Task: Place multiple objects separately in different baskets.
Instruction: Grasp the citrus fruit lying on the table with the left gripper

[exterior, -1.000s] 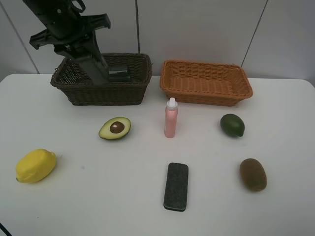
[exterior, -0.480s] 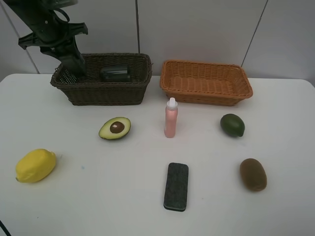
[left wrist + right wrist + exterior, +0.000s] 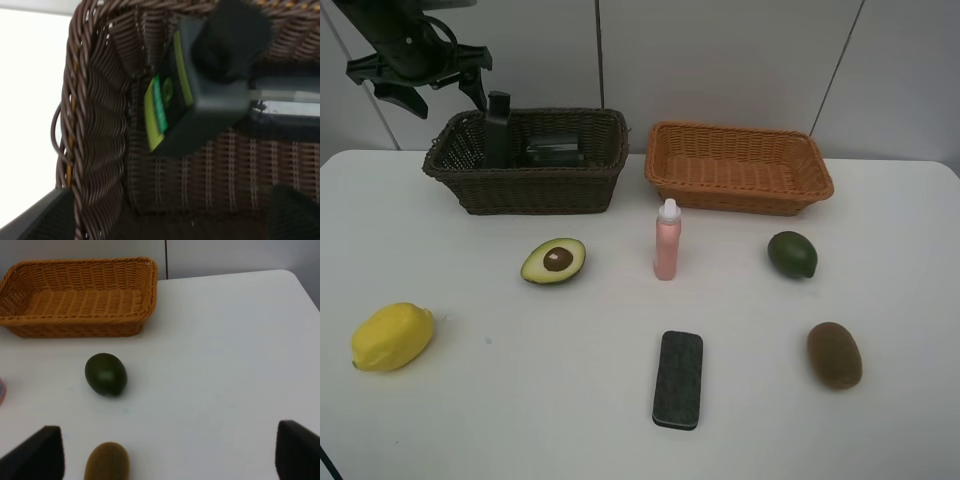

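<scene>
Standing upright at the left end of the dark basket (image 3: 525,190), the black bottle (image 3: 499,128) had its long axis vertical and its cap up. The left gripper (image 3: 432,88) was above it and slightly outboard, jaws wide, holding nothing, clear of the cap. The left wrist view showed the bottle as rigid and matte, with squared shoulders and a green label. The grey cup (image 3: 555,150) lay on its side just beside it in the same basket; contact unclear. The weave was coarse and ribbed.

The orange basket (image 3: 740,165) was shallower, with a finer weave and no items visible in it.

On the white bench (image 3: 500,400):
- Left side: avocado half (image 3: 554,260) cut face up, lemon (image 3: 392,337).
- Middle: pink bottle (image 3: 667,240) upright, eraser (image 3: 678,379) flat with its long axis pointing toward the baskets.
- Right side: green fruit (image 3: 792,254), kiwi (image 3: 834,354).

The right gripper (image 3: 167,457) had its jaws wide and was holding nothing, with the green fruit and kiwi just ahead.

Likely split: right arm nearer those two, left arm nearer the avocado half and lemon. The round, smooth fruit could roll under a loose pinch.
</scene>
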{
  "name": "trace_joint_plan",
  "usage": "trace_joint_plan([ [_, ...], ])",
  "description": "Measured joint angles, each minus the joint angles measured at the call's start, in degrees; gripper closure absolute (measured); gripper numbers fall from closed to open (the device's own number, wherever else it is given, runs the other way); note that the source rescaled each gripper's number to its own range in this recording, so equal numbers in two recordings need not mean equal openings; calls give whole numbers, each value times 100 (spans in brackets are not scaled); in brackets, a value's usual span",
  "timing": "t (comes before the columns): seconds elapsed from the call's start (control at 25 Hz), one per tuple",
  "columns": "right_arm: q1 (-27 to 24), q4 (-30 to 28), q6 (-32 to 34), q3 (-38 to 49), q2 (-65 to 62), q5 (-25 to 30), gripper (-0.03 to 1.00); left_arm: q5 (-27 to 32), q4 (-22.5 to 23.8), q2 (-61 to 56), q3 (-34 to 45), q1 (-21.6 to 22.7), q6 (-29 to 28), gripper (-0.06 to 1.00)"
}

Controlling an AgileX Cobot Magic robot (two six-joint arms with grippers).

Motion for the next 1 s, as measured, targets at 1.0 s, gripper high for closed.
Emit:
trace_joint_plan([
  [1.0,0,0,0,0,0,0,-3,2272,-770,-1943,1426,0,481,-4],
])
